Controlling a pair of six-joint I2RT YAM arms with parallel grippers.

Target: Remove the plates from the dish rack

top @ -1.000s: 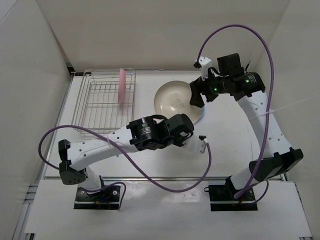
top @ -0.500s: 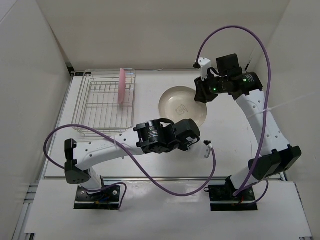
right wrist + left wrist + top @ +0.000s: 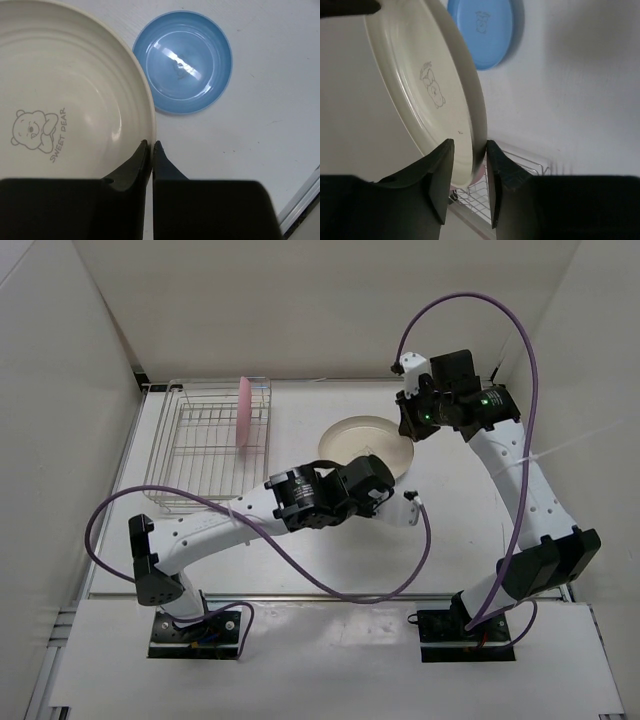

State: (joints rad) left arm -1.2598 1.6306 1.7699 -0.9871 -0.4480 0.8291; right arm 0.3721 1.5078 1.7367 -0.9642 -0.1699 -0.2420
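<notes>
Plate (image 3: 358,437), cream, tilted, rim in right gripper (image 3: 151,148).

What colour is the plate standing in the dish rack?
The plate in the dish rack is pink, clearest in the top external view.

Top view: bright, even, diffuse light with only faint soft shadows on the table (image 3: 460,540); sharp throughout.

Right wrist view: specular glare on the blue plate (image 3: 182,62) ahead of the right fingers (image 3: 131,172), which are underexposed to black.

Left wrist view: left fingers (image 3: 437,175) dark and blurred; cream plate (image 3: 420,85) rim between them soft.
</notes>
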